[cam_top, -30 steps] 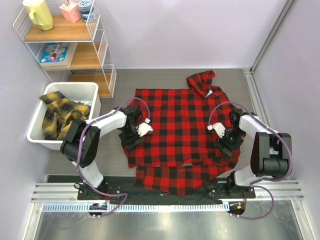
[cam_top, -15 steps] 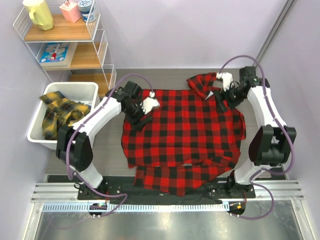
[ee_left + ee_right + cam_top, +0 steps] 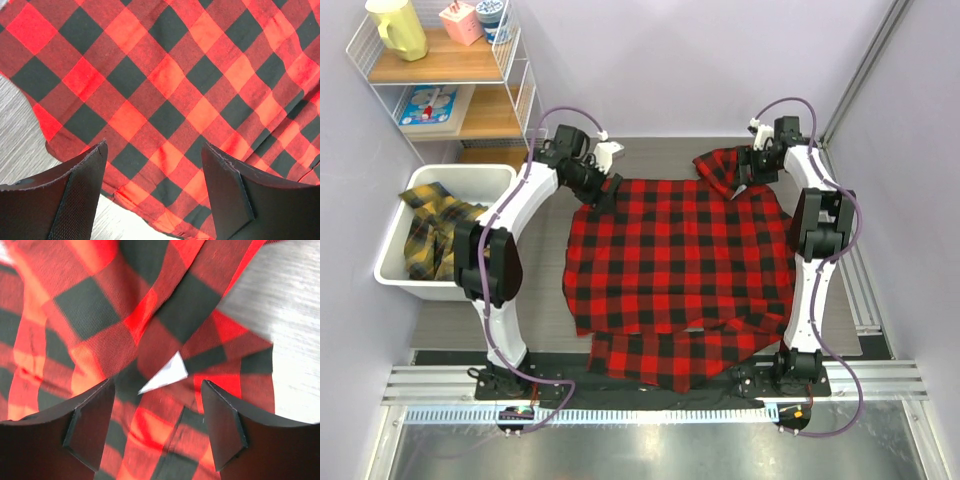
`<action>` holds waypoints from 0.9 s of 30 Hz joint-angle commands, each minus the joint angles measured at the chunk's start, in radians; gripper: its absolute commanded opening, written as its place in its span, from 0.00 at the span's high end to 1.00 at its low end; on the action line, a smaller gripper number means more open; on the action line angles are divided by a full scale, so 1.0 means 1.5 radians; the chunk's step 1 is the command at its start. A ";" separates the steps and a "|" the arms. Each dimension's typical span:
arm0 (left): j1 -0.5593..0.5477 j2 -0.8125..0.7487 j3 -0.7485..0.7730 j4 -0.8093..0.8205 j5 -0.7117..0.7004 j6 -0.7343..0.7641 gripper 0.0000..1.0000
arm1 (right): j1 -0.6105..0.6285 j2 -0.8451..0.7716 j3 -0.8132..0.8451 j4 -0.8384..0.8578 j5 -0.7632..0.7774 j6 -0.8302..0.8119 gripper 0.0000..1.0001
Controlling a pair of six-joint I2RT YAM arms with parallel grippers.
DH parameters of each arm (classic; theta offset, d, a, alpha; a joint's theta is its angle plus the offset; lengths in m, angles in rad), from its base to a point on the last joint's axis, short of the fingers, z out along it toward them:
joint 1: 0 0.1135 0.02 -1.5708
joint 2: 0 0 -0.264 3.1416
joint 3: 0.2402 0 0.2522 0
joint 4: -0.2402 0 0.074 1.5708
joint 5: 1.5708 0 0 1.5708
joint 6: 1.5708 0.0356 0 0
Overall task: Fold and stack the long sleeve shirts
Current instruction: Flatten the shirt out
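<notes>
Grey table [image 3: 660, 150] carries the red-and-black shirt [image 3: 680, 260], spread flat across its middle, with the lower hem hanging over the near edge and a bunched fold of cloth towards the far right corner. A wire shelf [image 3: 510, 100] stands at the far left corner. Just in front of it, by the left edge, a white bin [image 3: 460, 170] holds the crumpled yellow-and-black shirts [image 3: 435, 235]. The left gripper [image 3: 155, 150] hovers over the shirt's far left corner, jaws spread wide and gripping nothing. The right gripper [image 3: 157, 382] is likewise wide apart and empty above the bunched fold, a small white tag [image 3: 165, 375] lying between its fingers.
</notes>
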 commanded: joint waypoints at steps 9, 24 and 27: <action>-0.007 -0.035 -0.072 0.018 -0.005 0.016 0.26 | 0.002 0.020 0.037 0.115 -0.089 0.088 0.63; 0.008 0.024 -0.015 0.055 -0.036 -0.010 0.26 | -0.019 0.002 0.099 0.384 -0.048 0.177 0.99; 0.016 0.047 0.011 0.073 -0.050 -0.015 0.26 | -0.012 0.020 0.060 0.555 0.000 0.176 0.99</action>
